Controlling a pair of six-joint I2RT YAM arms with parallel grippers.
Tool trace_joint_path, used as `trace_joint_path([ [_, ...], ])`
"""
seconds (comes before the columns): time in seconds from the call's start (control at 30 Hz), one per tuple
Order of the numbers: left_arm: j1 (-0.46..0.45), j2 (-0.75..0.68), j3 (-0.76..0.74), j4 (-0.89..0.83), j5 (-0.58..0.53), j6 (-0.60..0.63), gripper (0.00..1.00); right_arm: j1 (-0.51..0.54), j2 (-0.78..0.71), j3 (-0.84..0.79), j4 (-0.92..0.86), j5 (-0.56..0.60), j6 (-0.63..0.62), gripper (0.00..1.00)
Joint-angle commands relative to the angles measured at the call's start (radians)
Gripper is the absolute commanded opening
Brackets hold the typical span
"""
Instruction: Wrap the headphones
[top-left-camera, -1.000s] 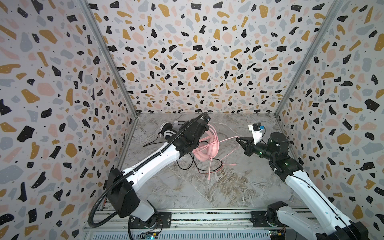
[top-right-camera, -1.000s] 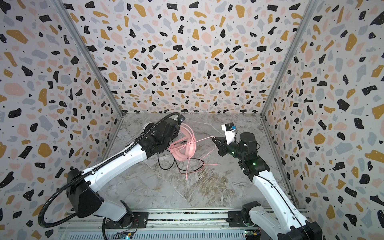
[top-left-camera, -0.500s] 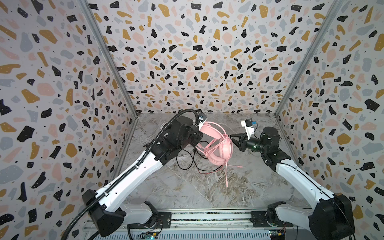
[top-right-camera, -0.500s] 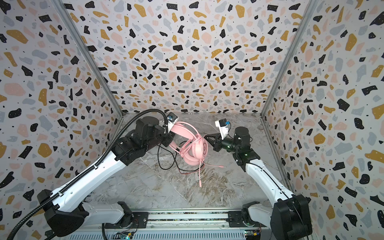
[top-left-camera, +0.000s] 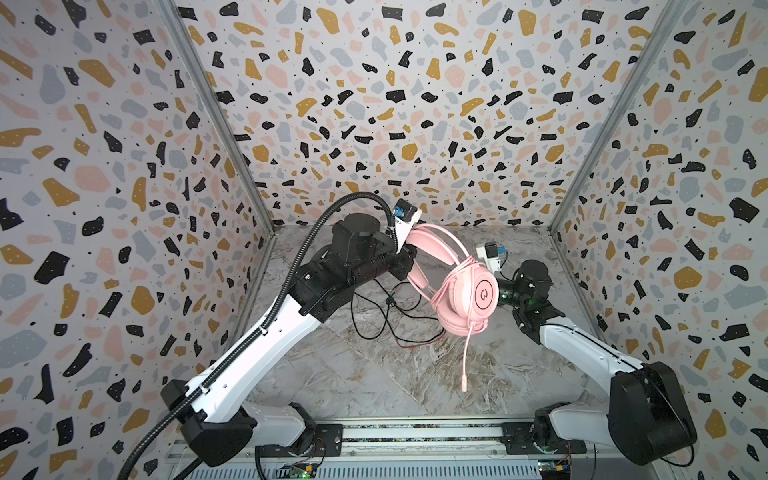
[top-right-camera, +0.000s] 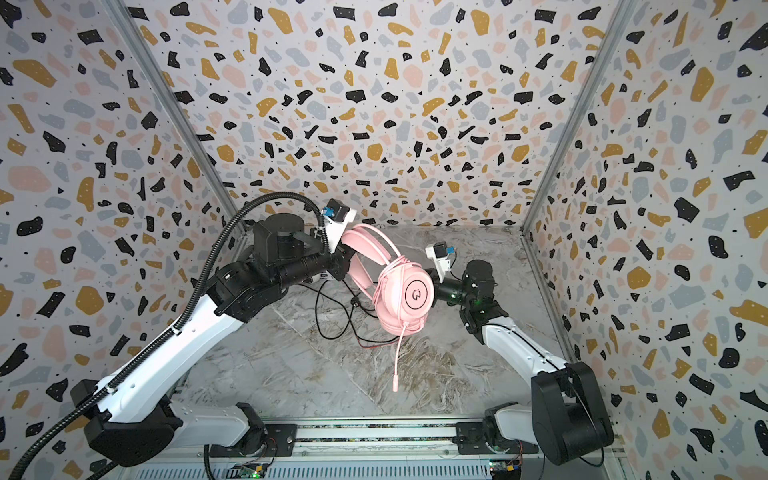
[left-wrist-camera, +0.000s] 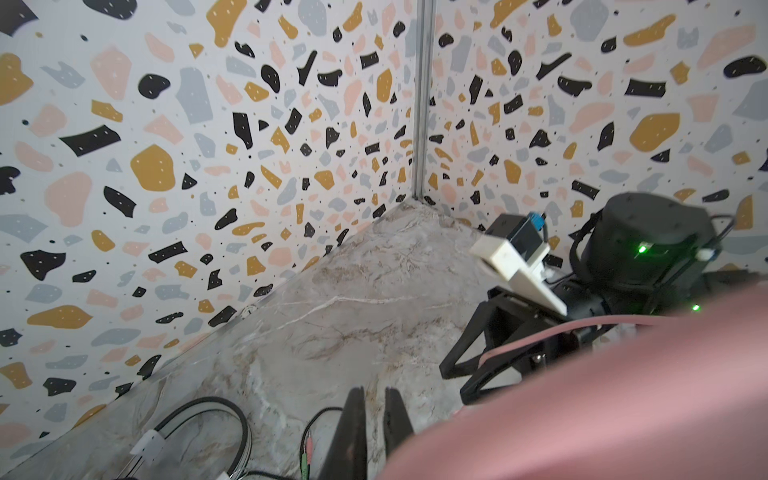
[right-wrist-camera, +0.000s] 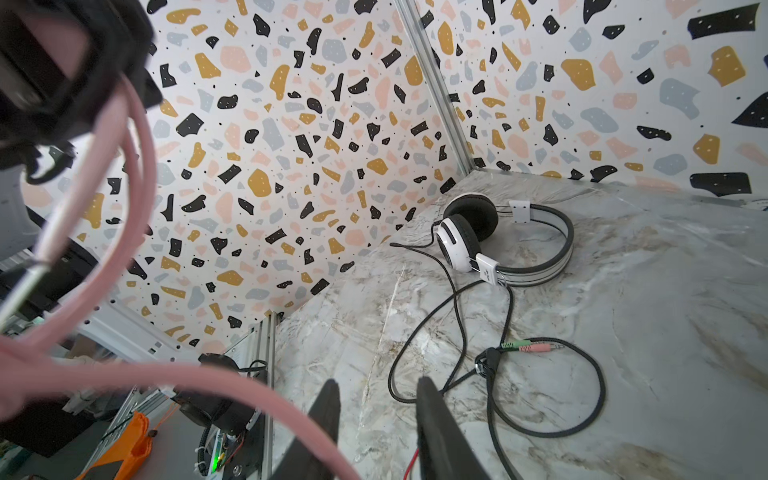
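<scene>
Your left gripper (left-wrist-camera: 374, 390) has its jaws almost together, and it carries the pink headset (top-left-camera: 469, 299) by the headband (top-left-camera: 432, 237). The headset is up in the air above the middle of the worktop (top-left-camera: 374, 382), a little to the far side. In the left wrist view you see only the two finger tips close to each other and the pink band filling the corner near the camera, so the exact place of the grip is hidden. One ear cup (top-right-camera: 415, 295) faces the top camera and shows a round black logo. The mic boom (top-left-camera: 466, 357) hangs straight down from it. The pink cable (right-wrist-camera: 187, 372) lies in several turns over this cup and up to the band. Your right gripper (right-wrist-camera: 376, 382) is just to the right of the cup, and in both top views the cup hides only its fingers. Its jaws stand partly apart with the pink cable between them, and the cable passes close in front of its wrist camera. The white headset (right-wrist-camera: 453, 245) lies on the worktop in the far left corner, and in both top views the left arm (top-left-camera: 266, 345) covers it. Its black cable (right-wrist-camera: 601, 380) runs in loose loops toward the middle. It ends in a green and a pink plug (right-wrist-camera: 530, 345).
</scene>
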Motion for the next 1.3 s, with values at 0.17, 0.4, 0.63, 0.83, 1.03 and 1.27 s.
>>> trace_joint_path([
  [0.17, 0.003, 0.031, 0.127, 0.112, 0.072, -0.087, 0.00, 0.068, 0.096, 0.040, 0.164, -0.002, 0.033, 0.41],
  [0.4, 0.019, 0.032, 0.147, 0.136, 0.095, -0.137, 0.00, 0.138, 0.208, 0.098, 0.231, 0.028, 0.031, 0.43],
  [0.63, 0.043, 0.021, 0.166, 0.190, 0.085, -0.209, 0.00, 0.162, 0.286, 0.075, 0.341, 0.032, 0.084, 0.42],
  [0.83, 0.073, -0.026, 0.117, 0.323, -0.046, -0.299, 0.00, 0.197, 0.298, -0.008, 0.408, 0.106, 0.111, 0.38],
  [1.03, 0.113, -0.056, 0.070, 0.405, -0.240, -0.438, 0.00, 0.229, 0.299, -0.051, 0.420, 0.145, 0.113, 0.20],
  [1.27, 0.129, -0.081, 0.029, 0.443, -0.517, -0.543, 0.00, 0.253, 0.271, -0.087, 0.397, 0.190, 0.104, 0.02],
])
